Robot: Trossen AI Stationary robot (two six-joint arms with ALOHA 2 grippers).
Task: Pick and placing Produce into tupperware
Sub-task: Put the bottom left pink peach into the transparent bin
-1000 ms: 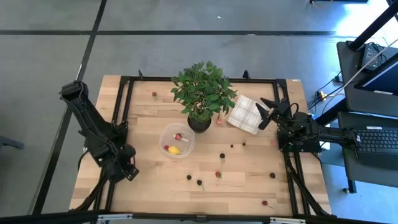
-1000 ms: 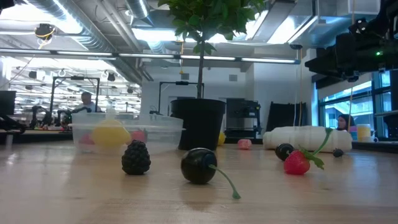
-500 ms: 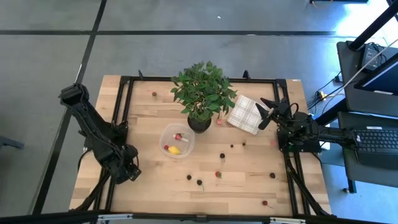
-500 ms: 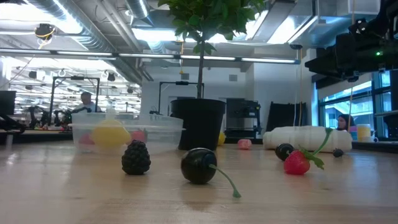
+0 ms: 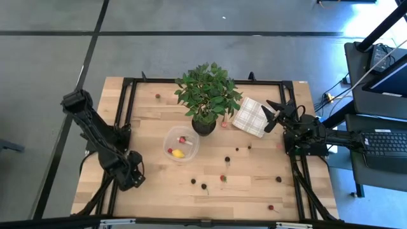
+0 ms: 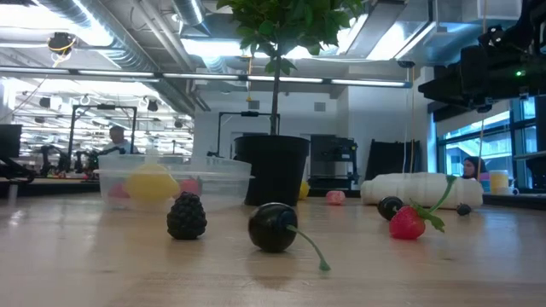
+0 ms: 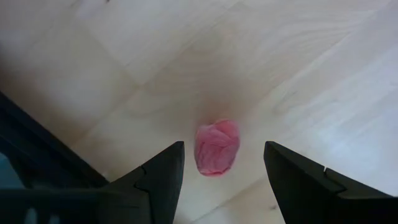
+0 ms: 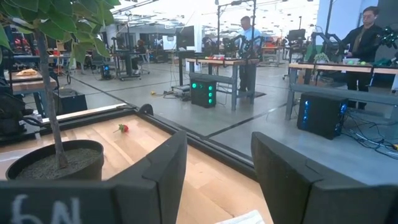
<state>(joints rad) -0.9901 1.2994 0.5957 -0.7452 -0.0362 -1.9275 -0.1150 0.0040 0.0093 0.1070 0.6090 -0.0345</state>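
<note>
the left gripper [image 5: 133, 178] is down near the table's [image 5: 159, 191] front left corner, close to the left edge, and its fingers [image 7: 163, 177] stand apart with a pink berry [image 7: 217, 147] lying on the wood in the gap between them; neither finger touches it, so nothing is held. the right gripper [image 5: 275, 114] waits by the right edge toward the back, over the near end of the white checked cloth [image 5: 251, 116], its fingers [image 8: 155, 168] parted with only the table top, its frame edge and the floor showing between them. the tupperware [image 5: 181, 144] sits near the middle of the table, just in front of the potted plant [image 5: 206, 95], with a yellow lemon-like piece [image 5: 178, 153] and a couple of small red pieces inside it. the rest of the produce is scattered loose on the table: a dark blackberry [image 6: 186, 216], a dark cherry with a stem [image 6: 273, 227] and a red strawberry [image 6: 408, 222] toward the front edge, a few dark and red bits right of the container, one red piece [image 5: 271, 207] near the front right corner, and one small piece [image 5: 158, 97] near the back edge left of the plant. a person [image 8: 364, 31] stands at a bench in the room beyond the table.
</note>
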